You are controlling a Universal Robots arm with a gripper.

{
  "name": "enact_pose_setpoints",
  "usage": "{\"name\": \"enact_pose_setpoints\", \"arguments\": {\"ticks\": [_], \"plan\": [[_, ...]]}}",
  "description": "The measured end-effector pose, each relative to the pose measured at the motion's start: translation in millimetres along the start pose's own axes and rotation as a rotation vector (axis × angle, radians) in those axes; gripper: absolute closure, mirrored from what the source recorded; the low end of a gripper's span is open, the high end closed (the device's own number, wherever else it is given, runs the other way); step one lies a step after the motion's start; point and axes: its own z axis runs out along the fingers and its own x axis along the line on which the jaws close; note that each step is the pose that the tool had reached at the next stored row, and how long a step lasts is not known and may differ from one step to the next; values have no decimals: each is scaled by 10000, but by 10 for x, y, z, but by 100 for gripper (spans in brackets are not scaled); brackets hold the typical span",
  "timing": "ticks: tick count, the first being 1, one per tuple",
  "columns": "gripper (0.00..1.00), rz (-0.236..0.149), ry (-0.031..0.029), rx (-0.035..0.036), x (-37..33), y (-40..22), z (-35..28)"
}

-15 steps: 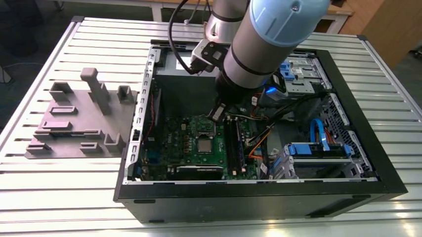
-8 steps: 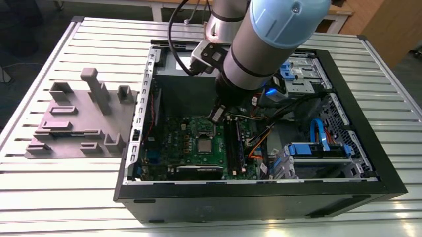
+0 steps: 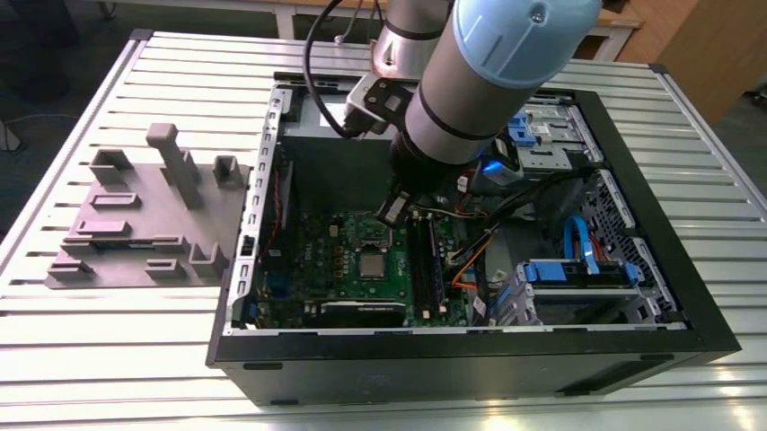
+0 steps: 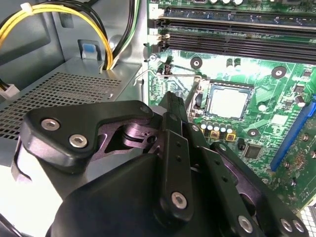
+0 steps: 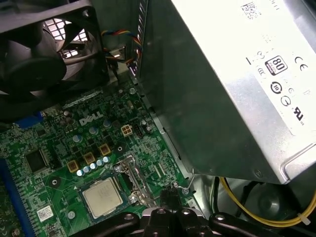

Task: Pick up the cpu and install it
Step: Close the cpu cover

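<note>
Cpu (image 5: 102, 197) sits in its socket; gripper (image 3: 394, 208) above

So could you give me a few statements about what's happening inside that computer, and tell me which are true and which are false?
1. The cpu sits in its socket on the green motherboard. True.
2. The end effector is carrying the cpu. False: the chip lies on the board, apart from the end effector, in both wrist views.
3. The computer case lies on its side with the side panel off. True.
4. The grey fixture block is inside the case. False: it sits on the slatted table, at the exterior view's left of the case.
5. Yellow cables run near the power supply. True.
</note>
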Motion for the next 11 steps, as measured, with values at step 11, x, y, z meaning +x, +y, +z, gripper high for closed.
{"name": "enact_pose_setpoints", "arguments": {"ticks": [11], "plan": [[89, -25, 5, 1, 27, -6, -16]]}}
